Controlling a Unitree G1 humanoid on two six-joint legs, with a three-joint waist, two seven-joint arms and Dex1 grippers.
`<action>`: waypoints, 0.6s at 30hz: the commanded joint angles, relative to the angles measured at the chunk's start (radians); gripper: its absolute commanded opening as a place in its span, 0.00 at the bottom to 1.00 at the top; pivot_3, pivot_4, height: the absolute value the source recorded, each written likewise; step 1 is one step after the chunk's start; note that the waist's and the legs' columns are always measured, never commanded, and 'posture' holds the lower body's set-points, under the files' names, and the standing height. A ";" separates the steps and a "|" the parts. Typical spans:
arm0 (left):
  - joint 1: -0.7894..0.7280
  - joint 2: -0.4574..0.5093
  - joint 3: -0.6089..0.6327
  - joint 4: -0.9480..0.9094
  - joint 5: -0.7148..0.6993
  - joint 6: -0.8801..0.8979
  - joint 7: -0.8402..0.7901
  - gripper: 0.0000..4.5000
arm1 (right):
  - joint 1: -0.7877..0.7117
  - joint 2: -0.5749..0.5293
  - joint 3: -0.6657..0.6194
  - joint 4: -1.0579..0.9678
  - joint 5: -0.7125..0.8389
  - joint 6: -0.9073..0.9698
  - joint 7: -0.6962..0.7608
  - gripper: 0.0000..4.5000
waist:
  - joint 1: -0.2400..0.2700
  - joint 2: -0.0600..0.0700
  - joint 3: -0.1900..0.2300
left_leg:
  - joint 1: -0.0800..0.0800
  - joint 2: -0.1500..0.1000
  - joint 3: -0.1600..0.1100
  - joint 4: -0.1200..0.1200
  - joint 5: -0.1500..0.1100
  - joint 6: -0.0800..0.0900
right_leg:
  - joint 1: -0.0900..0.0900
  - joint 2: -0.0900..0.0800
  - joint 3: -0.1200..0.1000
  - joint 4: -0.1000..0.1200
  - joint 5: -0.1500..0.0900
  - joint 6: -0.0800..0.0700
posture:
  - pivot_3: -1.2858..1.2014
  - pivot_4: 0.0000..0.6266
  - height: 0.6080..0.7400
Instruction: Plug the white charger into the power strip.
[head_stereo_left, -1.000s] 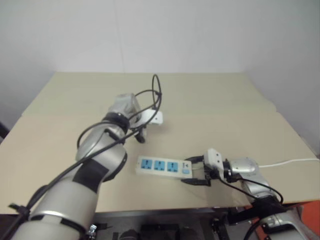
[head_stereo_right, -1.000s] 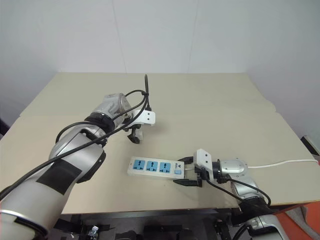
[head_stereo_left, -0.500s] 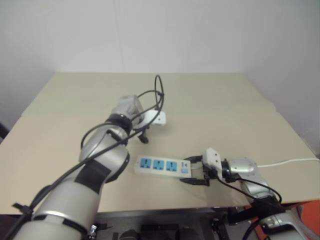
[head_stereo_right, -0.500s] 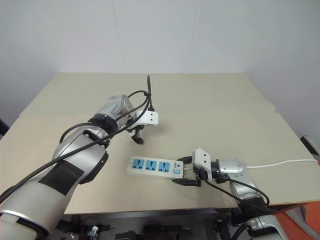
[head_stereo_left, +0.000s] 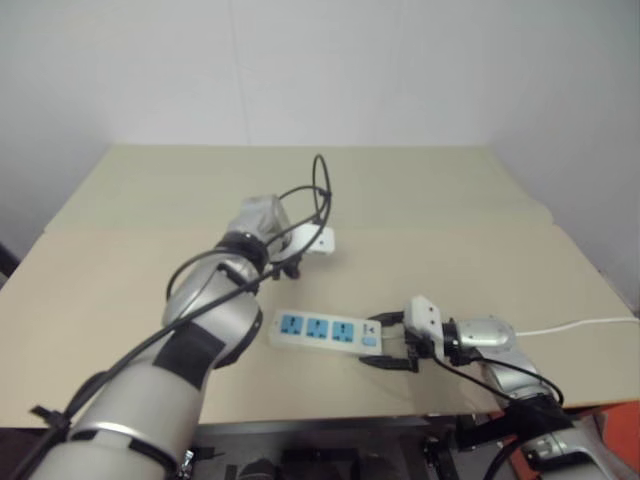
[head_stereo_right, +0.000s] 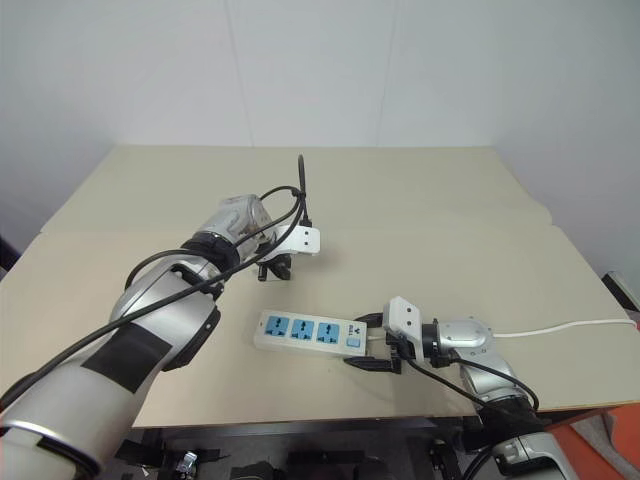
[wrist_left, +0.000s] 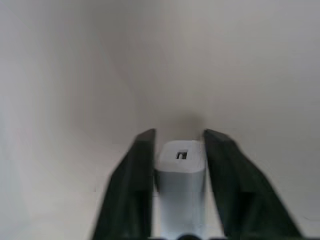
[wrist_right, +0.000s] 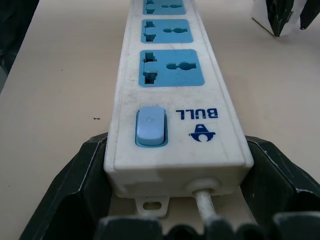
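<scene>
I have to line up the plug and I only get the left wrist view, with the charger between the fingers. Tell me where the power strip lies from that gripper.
Observer: The power strip lies flat on the table, nearer the robot than the left gripper and a little to its right, apart from it.
Operator: Now report what the other arm is doing.
Observer: The right gripper brackets the strip's cord end, with one finger against each long side.
</scene>
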 joint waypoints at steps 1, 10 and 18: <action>0.007 -0.001 -0.002 -0.001 0.019 0.008 0.014 0.22 | 0.010 -0.013 0.006 -0.014 -0.023 0.019 -0.021 0.77 | 0.000 0.000 0.000 | 0.000 0.000 0.000 0.000 0.000 0.000 | 0.000 0.000 0.000 0.000 0.000 0.000 | 0.52 0.24 1.00; -0.059 0.026 0.051 -0.023 -0.022 -0.056 -0.009 0.22 | 0.012 -0.015 0.004 -0.019 -0.025 0.021 -0.036 0.77 | 0.000 0.000 0.000 | 0.001 0.000 0.000 0.000 0.000 0.000 | 0.000 0.000 0.000 0.000 0.000 0.000 | 0.52 0.24 1.00; -0.201 0.187 0.338 -0.078 -0.304 -0.086 -0.326 0.22 | -0.007 -0.006 0.007 -0.017 -0.003 0.012 -0.005 0.77 | -0.004 0.000 0.000 | -0.001 0.000 0.000 0.000 0.000 0.000 | -0.001 0.000 0.000 0.000 0.000 0.000 | 0.52 0.24 1.00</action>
